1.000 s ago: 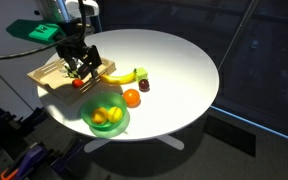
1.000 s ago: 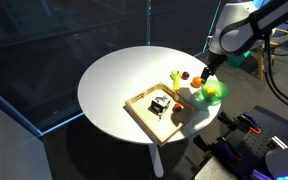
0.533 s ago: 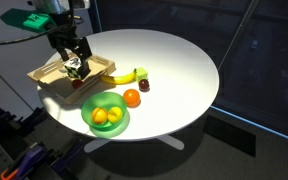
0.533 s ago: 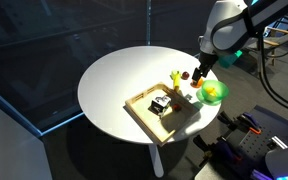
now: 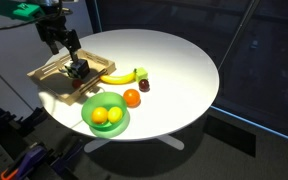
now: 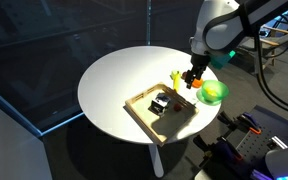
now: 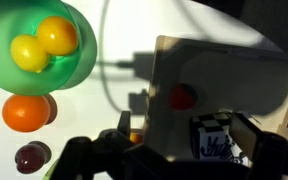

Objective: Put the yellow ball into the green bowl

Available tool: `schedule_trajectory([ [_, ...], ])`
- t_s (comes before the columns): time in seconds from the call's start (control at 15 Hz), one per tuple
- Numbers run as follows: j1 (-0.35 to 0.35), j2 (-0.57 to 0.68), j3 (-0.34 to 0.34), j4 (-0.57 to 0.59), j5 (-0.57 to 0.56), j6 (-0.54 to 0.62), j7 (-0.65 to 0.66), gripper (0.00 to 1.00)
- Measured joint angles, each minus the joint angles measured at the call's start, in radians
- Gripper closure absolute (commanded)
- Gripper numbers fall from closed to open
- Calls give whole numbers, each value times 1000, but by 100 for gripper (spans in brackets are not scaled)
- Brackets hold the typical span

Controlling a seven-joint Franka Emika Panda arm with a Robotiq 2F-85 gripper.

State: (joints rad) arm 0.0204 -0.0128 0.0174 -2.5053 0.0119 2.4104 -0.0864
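The yellow ball (image 7: 58, 34) was seen lying inside the green bowl (image 7: 82, 62), pressed against a paler lemon (image 7: 28, 53), and the bowl was placed close to the edge of the white table (image 5: 184, 60). Just outside the bowl, toward the middle of the table, an orange ball (image 5: 132, 97) was found, with a small dark red fruit (image 5: 145, 86) and a banana (image 5: 122, 76) a little beyond it. A wooden tray (image 5: 46, 76) was set beside the bowl along the same edge, and a small red ball (image 7: 184, 97) was lying in it. Over the last second the gripper (image 5: 70, 48) had been raised slightly and shifted sideways above the tray, while the contents of the bowl were left undisturbed. In the wrist view its jaws were spread wide with nothing between them, so the ball had clearly been let go. From this the placement was judged to be done, and only a withdrawal of the arm appeared to be left.
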Motion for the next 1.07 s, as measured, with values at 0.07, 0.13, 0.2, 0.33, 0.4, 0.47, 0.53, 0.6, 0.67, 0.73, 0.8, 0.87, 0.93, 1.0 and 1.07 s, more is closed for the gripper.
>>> schedule_trajectory([
  [0.07,7,-3,7,4,0,-17,7,0],
  [0.13,14,-10,13,9,2,-38,9,0],
  [0.2,20,-19,19,14,6,-63,9,0],
  [0.33,29,-40,28,21,14,-105,9,0],
  [0.4,33,-51,32,22,17,-122,9,0],
  [0.47,36,-64,36,22,18,-137,10,0],
  [0.53,39,-78,39,22,19,-149,11,0],
  [0.6,42,-92,42,22,20,-160,12,0],
  [0.67,44,-105,44,22,20,-169,13,0],
  [0.73,46,-119,46,21,20,-175,14,0],
  [0.8,47,-134,49,19,20,-180,15,0],
  [0.87,48,-150,50,16,20,-183,16,0],
  [0.93,49,-166,51,13,21,-185,18,0],
  [1.0,49,-183,52,10,22,-187,20,0],
  [1.07,50,-200,52,5,23,-188,24,0],
])
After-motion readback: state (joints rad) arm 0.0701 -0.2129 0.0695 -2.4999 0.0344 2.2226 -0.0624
